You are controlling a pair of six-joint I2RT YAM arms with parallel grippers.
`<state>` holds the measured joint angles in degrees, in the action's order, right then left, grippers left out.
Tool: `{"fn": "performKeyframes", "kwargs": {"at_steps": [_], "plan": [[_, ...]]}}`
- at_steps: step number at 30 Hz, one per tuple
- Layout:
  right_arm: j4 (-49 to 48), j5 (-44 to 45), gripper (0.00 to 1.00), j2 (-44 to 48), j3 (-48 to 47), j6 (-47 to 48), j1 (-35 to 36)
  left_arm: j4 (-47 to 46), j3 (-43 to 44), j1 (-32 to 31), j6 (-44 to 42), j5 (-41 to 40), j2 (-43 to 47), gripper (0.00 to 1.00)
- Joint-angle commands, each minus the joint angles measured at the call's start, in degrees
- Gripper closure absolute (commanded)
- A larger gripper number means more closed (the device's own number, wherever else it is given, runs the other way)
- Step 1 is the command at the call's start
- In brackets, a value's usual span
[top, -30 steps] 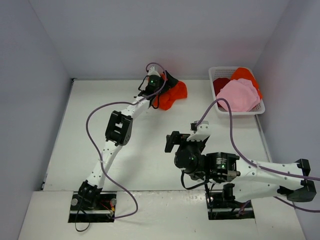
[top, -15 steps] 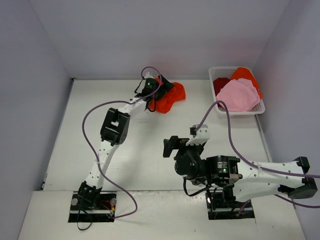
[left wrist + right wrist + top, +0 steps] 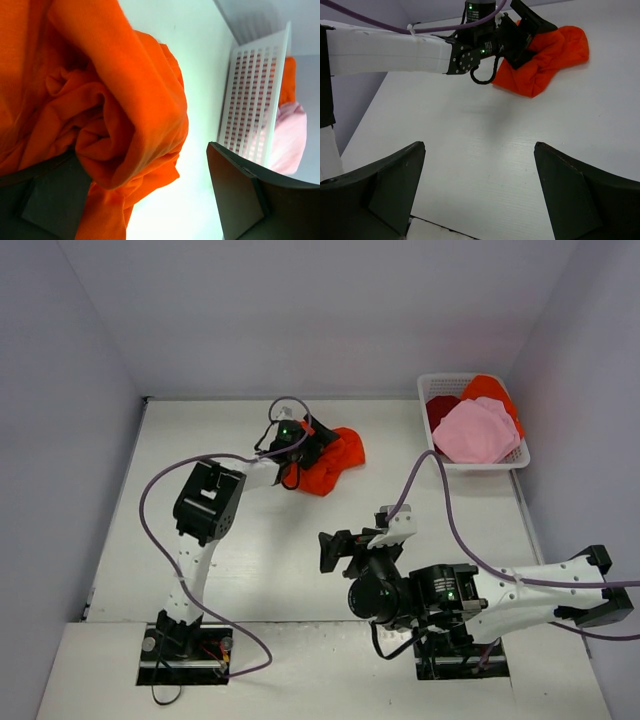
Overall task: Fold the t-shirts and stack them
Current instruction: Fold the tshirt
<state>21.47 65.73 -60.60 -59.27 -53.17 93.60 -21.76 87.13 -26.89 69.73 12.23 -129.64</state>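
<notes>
Orange-red t-shirt [image 3: 335, 462] bunched at table [image 3: 260, 540] back-centre | left gripper [image 3: 142, 150] spread wide around its folds, cloth against one finger only, unpinched | right gripper [image 3: 479, 145] wide apart, empty, over table | pink t-shirt [image 3: 478, 430] heaped in lattice basket [image 3: 422, 410]

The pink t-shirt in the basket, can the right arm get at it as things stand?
Probably yes. The pink t-shirt lies uncovered on top in the white basket, on the right arm's side; the right gripper is open and empty, with bare table between.
</notes>
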Motion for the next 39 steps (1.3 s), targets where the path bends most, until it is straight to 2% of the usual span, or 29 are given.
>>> {"fn": "performKeyframes", "kwargs": {"at_steps": [1, 5, 8, 18, 20, 22, 25, 26, 29, 34, 39], "plan": [[-1.87, 6.59, 0.13, 0.39, -2.78, -1.41, 1.67, 5.16, -10.03, -2.98, 1.54, -0.54, 4.04, 0.14], [-1.87, 8.79, 0.13, 0.74, -4.01, -0.54, 4.3, 0.06, -23.02, -5.71, 4.88, -1.07, 8.44, 0.14], [-1.87, 10.55, 0.13, 1.01, -4.1, -0.53, 6.68, -2.14, -28.58, -7.82, 6.38, -2.91, 12.12, 0.14], [-1.96, 12.84, 0.13, -1.62, -5.24, -1.5, 11.6, -11.11, -55.37, -15.72, 13.14, -10.28, 27.22, 0.14], [-1.96, 12.84, 0.13, -2.06, -5.42, -1.59, 11.69, -10.42, -56.19, -15.99, 12.89, -11.08, 30.22, 0.14], [-1.87, 12.93, 0.13, -2.68, -5.51, -1.94, 11.78, -5.68, -55.5, -16.08, 11.49, -11.52, 34.97, 0.14], [-1.87, 13.28, 0.13, -3.47, -6.04, -1.77, 11.95, 4.33, -49.19, -15.99, 7.53, -12.22, 41.3, 0.14], [-1.87, 13.45, 0.13, -3.65, -6.39, -1.59, 11.95, 10.1, -44.55, -16.08, 6.22, -13.45, 42.79, 0.14], [-1.87, 13.54, 0.12, -3.74, -6.48, -1.41, 12.04, 19.0, -35.76, -16.08, 1.47, -15.3, 47.89, 0.14], [-1.87, 13.98, 0.13, -4.09, -6.04, -2.03, 12.04, 27.72, -24.31, -15.73, -2.84, -16.09, 48.96, 0.14], [-1.87, 13.54, 0.12, -3.91, -5.86, -2.03, 12.04, 29.23, -20.25, -15.64, -4.34, -16.97, 47.56, 0.14]]}}
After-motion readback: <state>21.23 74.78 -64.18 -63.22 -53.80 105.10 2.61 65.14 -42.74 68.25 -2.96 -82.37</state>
